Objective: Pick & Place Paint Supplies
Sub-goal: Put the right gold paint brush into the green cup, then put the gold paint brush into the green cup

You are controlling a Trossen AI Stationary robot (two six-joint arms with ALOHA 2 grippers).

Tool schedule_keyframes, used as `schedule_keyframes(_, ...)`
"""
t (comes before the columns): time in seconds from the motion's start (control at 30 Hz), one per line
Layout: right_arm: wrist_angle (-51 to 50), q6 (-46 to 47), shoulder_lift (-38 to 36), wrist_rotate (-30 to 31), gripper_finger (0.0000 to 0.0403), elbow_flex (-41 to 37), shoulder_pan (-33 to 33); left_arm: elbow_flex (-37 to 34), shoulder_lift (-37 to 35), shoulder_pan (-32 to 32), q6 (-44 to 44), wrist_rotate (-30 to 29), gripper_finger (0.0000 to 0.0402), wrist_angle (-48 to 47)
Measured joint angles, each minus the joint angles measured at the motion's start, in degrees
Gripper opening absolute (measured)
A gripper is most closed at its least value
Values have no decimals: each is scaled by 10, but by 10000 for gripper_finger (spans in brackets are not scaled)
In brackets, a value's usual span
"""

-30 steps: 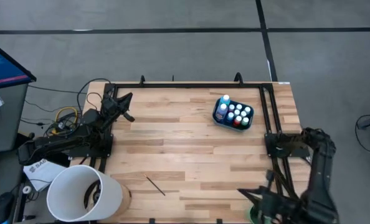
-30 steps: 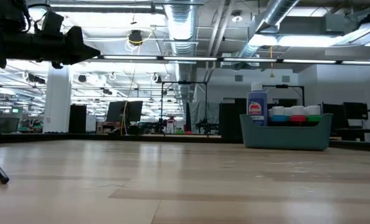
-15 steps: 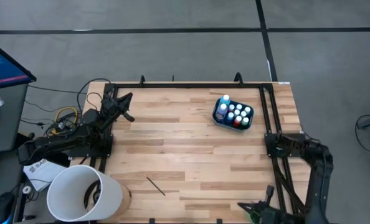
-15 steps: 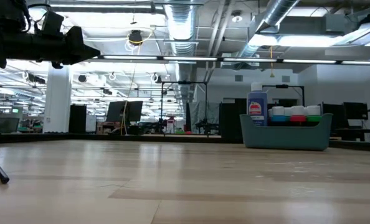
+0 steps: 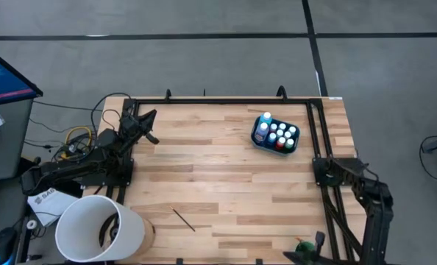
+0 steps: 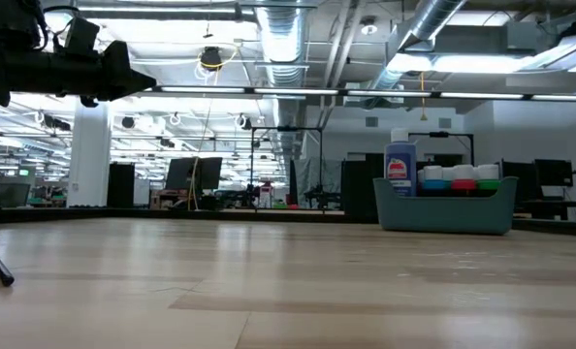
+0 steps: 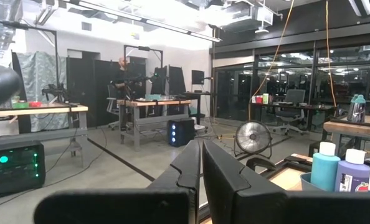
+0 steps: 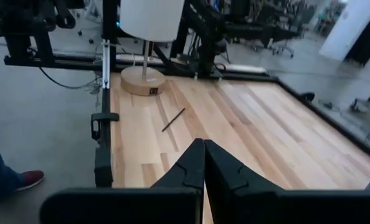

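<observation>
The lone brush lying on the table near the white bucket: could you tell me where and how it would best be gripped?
Grip the brush at mid-length, coming straight down from above, fingers closing across its thin shaft. It lies flat and diagonal on bare wood, clear of the bucket, so the wrist should probably turn to match that slant.

The left pincer (image 7: 202,163) is closed, with two white-capped paint bottles (image 7: 339,176) well off to its right.

— what do you see of the paint supplies?
— i see white-capped bottles (image 5: 280,135) upright, packed together at the table's far right, and one thin dark brush (image 5: 183,219) lying flat near the front left.
</observation>
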Motion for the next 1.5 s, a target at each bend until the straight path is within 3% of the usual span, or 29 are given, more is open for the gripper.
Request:
schedule_keyframes(0.17,0,17,0,37,0,-42,14,0,0,0,0,0,8,0)
schedule_keyframes(0.43,0,87,-1,40,0,-96,26,0,0,0,0,0,8,0)
schedule_keyframes(0.93,0,105,-2,12,1,-98,33,0,0,0,0,0,8,0)
schedule_keyframes(1.33,0,119,-2,-25,62,-98,31,0,0,0,0,0,8,0)
schedule_keyframes(1.5,0,112,-23,-28,75,-94,-7,0,0,0,0,0,8,0)
